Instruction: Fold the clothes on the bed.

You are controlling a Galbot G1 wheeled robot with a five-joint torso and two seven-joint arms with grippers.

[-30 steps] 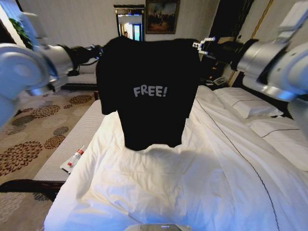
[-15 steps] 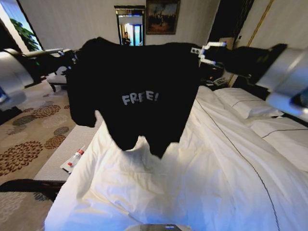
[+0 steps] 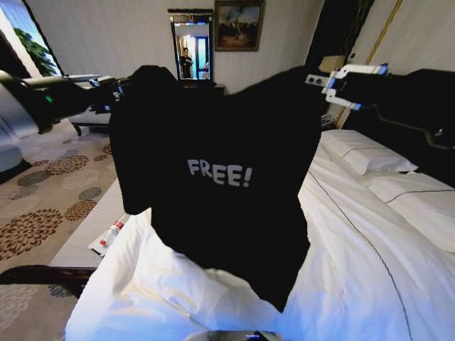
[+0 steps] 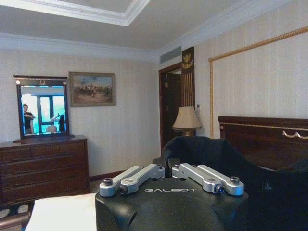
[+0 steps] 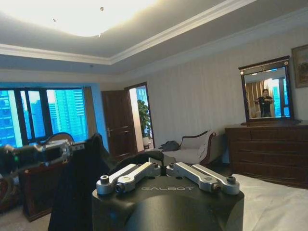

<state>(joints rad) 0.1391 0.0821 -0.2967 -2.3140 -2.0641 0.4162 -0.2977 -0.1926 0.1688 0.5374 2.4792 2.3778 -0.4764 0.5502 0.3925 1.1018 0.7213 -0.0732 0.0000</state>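
The clothes [image 3: 220, 142], a black T-shirt with white "FREE!" lettering, hang spread in the air above the bed [image 3: 370, 263]. My left gripper [image 3: 122, 87] is shut on one shoulder and my right gripper [image 3: 320, 82] on the other. The hem dangles close to the white duvet near the bed's foot. In the left wrist view the fingers of my left gripper [image 4: 168, 169] meet on black fabric [image 4: 207, 151]. The right wrist view shows my right gripper [image 5: 163, 166] shut on a fold of the shirt, which hangs across toward the other arm [image 5: 79, 187].
A grey bench [image 3: 92, 227] with a small red-capped tube [image 3: 110, 234] runs along the bed's left side, on patterned carpet. White pillows [image 3: 362, 153] lie at the right by the dark headboard. A dresser with a mirror [image 3: 192, 39] stands against the far wall.
Both arms have drawn back toward the camera, and the shirt's top edge sags between them. The shirt has swung toward the camera and its hem hangs lower over the duvet.
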